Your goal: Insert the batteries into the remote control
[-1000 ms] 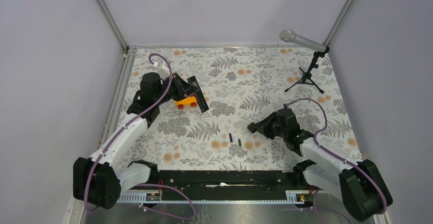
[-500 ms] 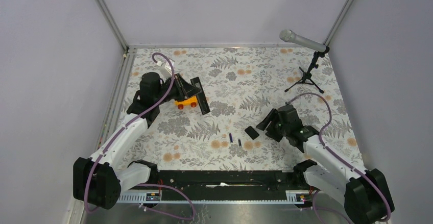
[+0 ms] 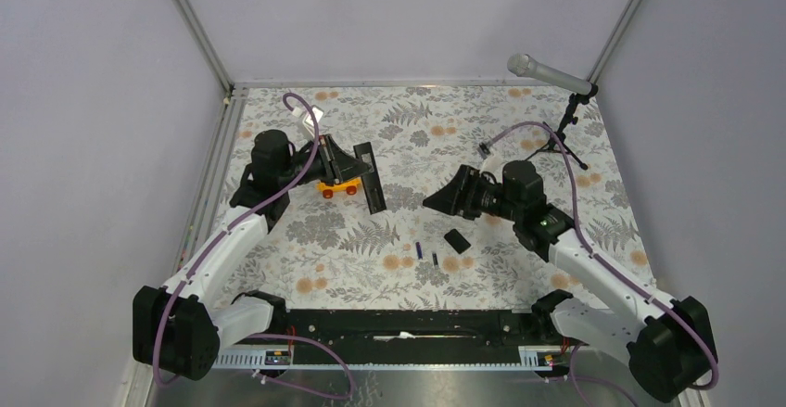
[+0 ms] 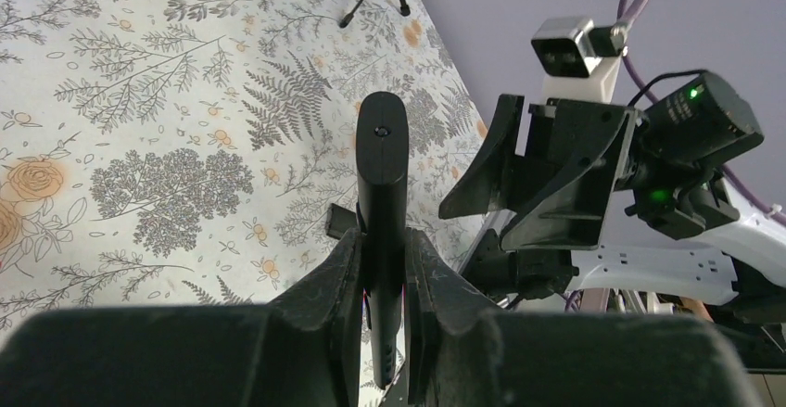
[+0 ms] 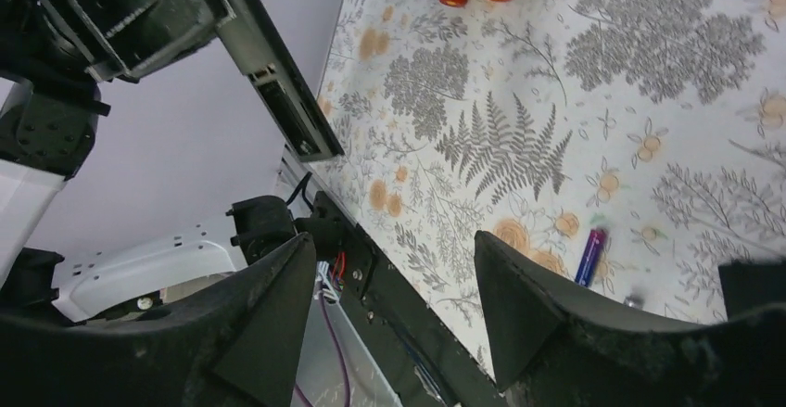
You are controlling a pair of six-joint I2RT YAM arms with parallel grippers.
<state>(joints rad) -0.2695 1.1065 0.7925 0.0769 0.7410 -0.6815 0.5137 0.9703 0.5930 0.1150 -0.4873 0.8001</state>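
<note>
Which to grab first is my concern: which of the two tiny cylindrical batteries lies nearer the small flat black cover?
The darker battery, on the right-arm side; the purplish-blue battery lies farther left, away from the small flat black cover.

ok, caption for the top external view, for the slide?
Left gripper holds the remote control aloft; open right gripper hovers near the cover, both batteries lying loose beside it.
</note>
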